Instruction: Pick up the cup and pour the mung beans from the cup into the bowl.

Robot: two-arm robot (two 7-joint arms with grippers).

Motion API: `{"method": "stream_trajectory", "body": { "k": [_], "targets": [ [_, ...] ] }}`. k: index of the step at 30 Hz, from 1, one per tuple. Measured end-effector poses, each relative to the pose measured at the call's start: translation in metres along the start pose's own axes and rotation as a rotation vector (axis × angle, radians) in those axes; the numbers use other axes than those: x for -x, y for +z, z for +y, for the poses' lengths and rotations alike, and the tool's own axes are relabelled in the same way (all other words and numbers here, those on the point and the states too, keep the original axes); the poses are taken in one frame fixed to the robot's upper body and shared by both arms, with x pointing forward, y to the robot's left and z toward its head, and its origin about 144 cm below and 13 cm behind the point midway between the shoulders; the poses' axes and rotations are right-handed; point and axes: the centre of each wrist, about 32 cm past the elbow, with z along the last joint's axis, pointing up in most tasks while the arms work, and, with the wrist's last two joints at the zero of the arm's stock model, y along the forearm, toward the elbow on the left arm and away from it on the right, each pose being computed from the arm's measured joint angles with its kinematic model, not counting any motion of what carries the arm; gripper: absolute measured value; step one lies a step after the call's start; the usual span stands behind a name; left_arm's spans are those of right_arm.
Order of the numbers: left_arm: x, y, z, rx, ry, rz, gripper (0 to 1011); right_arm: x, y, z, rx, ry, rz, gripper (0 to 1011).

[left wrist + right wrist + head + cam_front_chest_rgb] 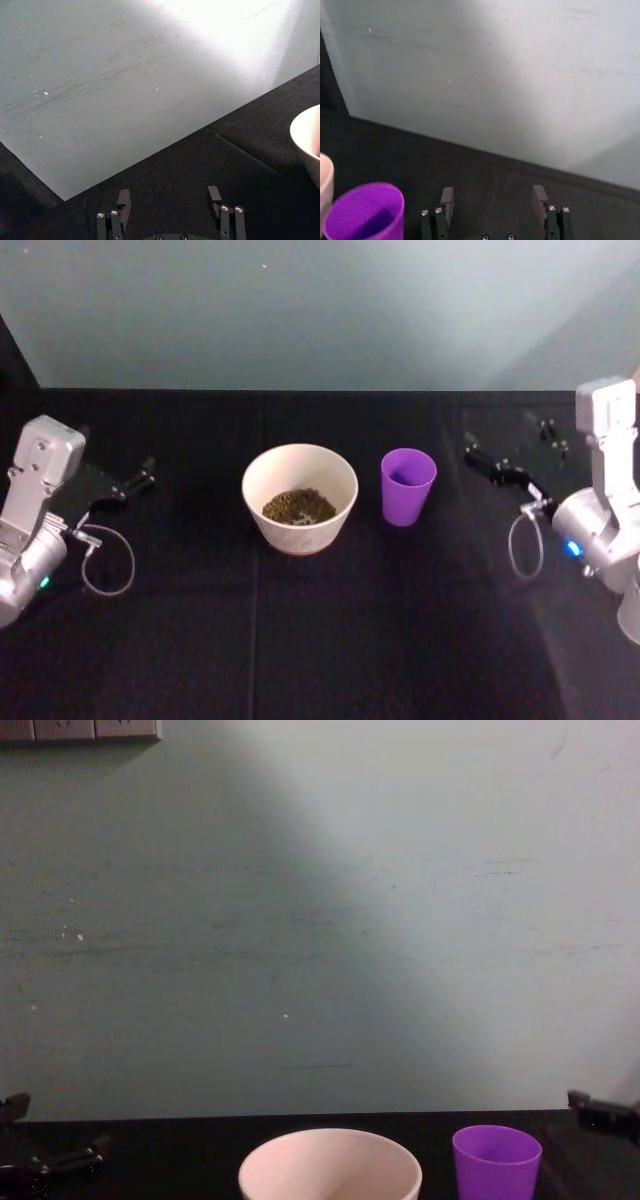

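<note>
The cup (pixel 408 485) stands upright a little right of the frame's centre in the head view, on the black bench (pixel 300 640). It is just beside the bowl (pixel 299 497) but apart from it, with a narrow strip of dark bench between them. The bowl sits at the centre of the frame, and a layer of mung beans (pixel 299 506) lies in its bottom. From the head view the cup's inside looks purple and bare of beans, though its floor is in shadow.

In the chest view the cup (pixel 496 1161) shows at the lower right and the bowl's rim (pixel 330 1164) at the lower middle, both in front of a pale green wall (pixel 320 920).

The right claw (pixel 497 466) hovers at the right of the head frame, near the cup but clear of it, its fingers spread wide and gripping nothing. The right wrist view shows the two fingers apart, with the cup (pixel 364 212) at that picture's lower left.

The left claw (pixel 134 483) hangs at the left of the head frame, well apart from the bowl, also spread wide and bare. Its wrist view shows a slice of the bowl (pixel 307 142) at the right edge.
</note>
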Motion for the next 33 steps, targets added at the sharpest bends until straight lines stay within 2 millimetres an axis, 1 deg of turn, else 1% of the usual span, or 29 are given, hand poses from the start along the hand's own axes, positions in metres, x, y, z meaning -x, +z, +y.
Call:
{"method": "stream_trajectory", "body": {
  "k": [2,6,33],
  "targets": [
    [0.0000,0.0000,0.0000,0.000,0.000,0.000,1000,0.0007,-0.0071,-0.0010,0.016,-0.002,0.006,1003],
    [0.0000,0.0000,0.0000,0.000,0.000,0.000,1000,0.0024,-0.0119,-0.0027,0.023,0.009,0.007,1003],
    [0.0000,0.0000,0.0000,0.000,0.000,0.000,1000,0.0033,-0.0126,-0.0030,0.024,0.020,0.001,1003]
  ]
}}
